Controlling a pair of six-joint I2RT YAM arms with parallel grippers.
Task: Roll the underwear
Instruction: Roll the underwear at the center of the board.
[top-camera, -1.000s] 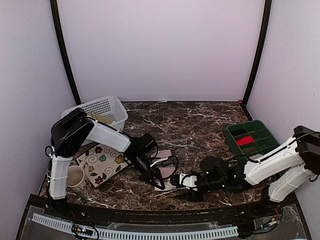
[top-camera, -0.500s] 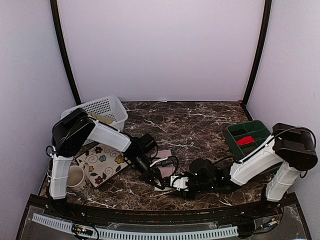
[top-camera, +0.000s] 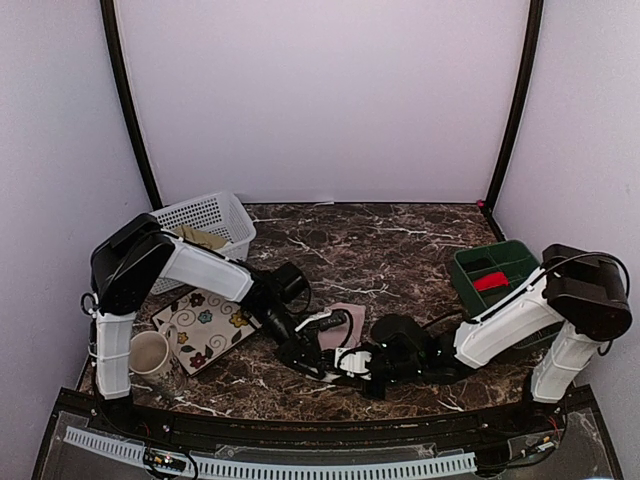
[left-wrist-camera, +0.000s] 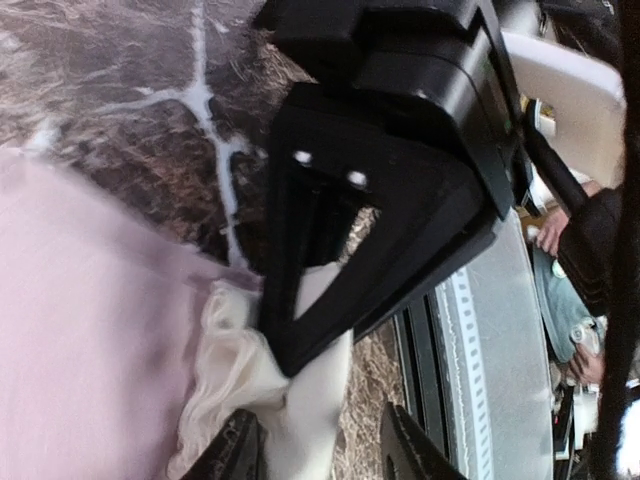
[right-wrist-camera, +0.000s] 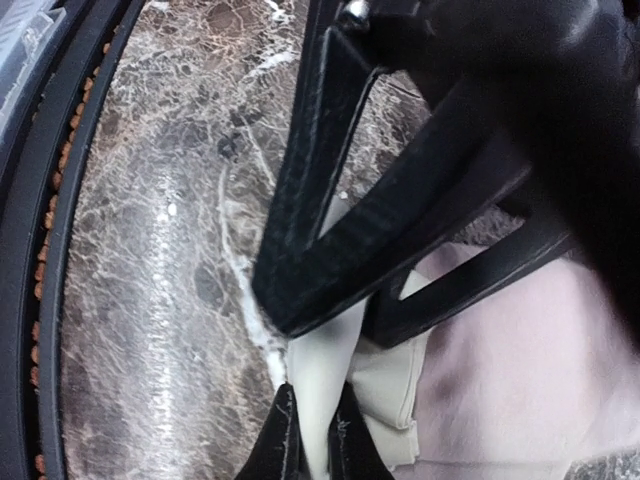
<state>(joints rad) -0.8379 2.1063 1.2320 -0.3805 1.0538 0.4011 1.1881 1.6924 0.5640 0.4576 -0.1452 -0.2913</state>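
Item: pink underwear (top-camera: 342, 322), thin soft cloth, flat on marbled tabletop (top-camera: 400, 250), near centre | cream waistband (right-wrist-camera: 375, 390), bunched at its 6 o'clock edge | right pincer (right-wrist-camera: 314, 440) clamped on waistband, cloth running toward 12 o'clock | left pincer (left-wrist-camera: 320, 455) part-spread, gripping nothing | long axis roughly 6–12 o'clock | both arms equally near

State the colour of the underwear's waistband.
The waistband is cream, best seen in the right wrist view.
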